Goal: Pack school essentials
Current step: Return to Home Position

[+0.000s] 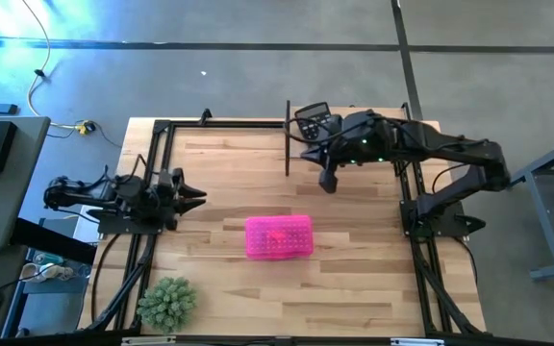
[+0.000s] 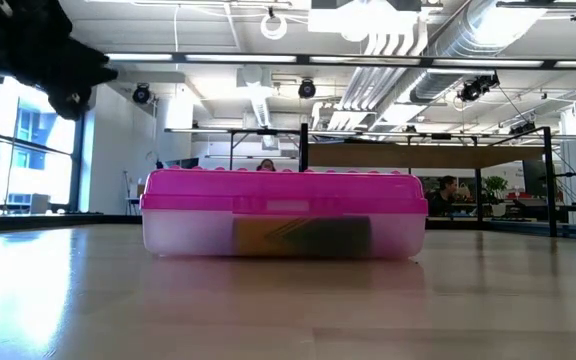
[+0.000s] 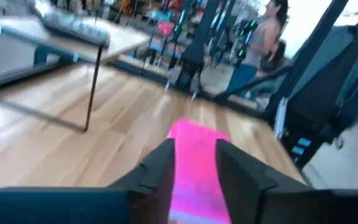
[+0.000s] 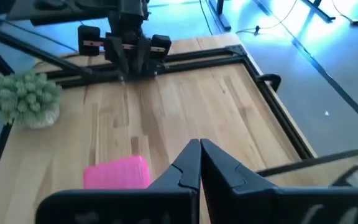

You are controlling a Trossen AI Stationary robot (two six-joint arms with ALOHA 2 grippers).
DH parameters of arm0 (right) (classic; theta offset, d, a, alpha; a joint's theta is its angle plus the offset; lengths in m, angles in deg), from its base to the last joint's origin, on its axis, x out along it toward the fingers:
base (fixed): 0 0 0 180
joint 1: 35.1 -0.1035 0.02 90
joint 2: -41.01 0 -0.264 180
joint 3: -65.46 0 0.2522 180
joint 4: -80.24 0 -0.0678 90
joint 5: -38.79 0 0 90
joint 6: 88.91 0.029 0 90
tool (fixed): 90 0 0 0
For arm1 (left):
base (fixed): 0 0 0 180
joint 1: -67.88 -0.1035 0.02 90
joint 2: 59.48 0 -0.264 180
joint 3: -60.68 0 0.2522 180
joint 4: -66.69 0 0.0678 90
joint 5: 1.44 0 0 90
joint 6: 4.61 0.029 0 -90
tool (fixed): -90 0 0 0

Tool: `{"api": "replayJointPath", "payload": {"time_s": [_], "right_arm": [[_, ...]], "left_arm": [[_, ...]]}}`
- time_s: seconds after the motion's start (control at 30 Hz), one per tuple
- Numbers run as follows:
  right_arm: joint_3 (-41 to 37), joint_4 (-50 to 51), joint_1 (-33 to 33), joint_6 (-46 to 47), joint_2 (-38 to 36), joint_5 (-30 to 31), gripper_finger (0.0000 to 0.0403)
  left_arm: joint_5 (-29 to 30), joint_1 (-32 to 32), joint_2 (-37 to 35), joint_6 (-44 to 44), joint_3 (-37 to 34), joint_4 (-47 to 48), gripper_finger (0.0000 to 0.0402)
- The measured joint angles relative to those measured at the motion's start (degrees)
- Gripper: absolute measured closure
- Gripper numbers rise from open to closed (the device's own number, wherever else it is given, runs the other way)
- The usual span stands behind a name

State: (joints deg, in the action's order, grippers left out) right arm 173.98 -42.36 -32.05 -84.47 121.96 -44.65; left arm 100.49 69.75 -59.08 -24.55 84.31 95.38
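supply box: the pink supply box (image 1: 279, 236) sat flat around the middle of the wooden worktop (image 1: 239, 163), lid down. Neither claw was touching it.
what's inside: from the low view you could make out a yellowish pack (image 2: 298, 237) through the clear lower half of the box. The rest of the contents I couldn't tell, tbh.
left claw: the left claw (image 1: 198, 195) was parked at the left edge of the worktop, well above the wood by its frame and pointing in toward the box. Its fingers (image 3: 160, 168) were spread, with a clear gap that showed the pink lid further off. Nothing was in it.
right claw: the right claw (image 1: 328, 183) was up over the far right part of the worktop, well apart from the box, fingers pressed together and holding nothing.
plant: the green spiky plant (image 1: 166, 303) sat at the near left corner, off to the box's left.
calculator: a dark keypad thing, pretty sure a calculator (image 1: 313, 117), was at the far edge right by the right arm.
background: a person (image 3: 263, 37) was standing in the room past the worktop.
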Motion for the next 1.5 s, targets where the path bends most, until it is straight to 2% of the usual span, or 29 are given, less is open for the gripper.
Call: {"api": "replayJointPath", "payload": {"time_s": [0.23,0.47,0.57,0.8,1.07,1.3,1.5], "right_arm": [[0.0,7.1,1.4,-1.5,-1.8,0.0,0.0402],[-1.9,11.5,2.2,-1.9,-4.6,-1.1,0.0402],[-9.8,8.5,2.2,0.3,-9.9,-1.2,0.0402],[-30.2,-6.6,2.2,4.2,-26.2,-1.2,0.0402],[-49.2,-19.8,2.2,4.6,-43.3,-1.2,0.0402],[-65.9,-32.8,2.2,6.3,-55.0,-1.2,0.0402],[-78.2,-44.0,2.2,9.2,-61.6,-3.4,0.0402]], "left_arm": [[0.6,0.0,-0.1,-0.3,-0.7,0.2,0.0392],[1.0,0.0,-0.1,0.6,-0.7,0.4,0.0399],[1.9,0.0,-0.1,0.6,-0.7,1.2,0.0398],[4.5,0.0,-0.1,0.6,-0.7,2.9,0.0396],[3.9,0.0,-0.1,0.6,-0.7,3.7,0.039],[3.7,0.0,-0.1,0.6,-0.7,3.7,0.0387],[3.7,0.0,-0.1,0.6,-0.7,3.7,0.0387]]}}
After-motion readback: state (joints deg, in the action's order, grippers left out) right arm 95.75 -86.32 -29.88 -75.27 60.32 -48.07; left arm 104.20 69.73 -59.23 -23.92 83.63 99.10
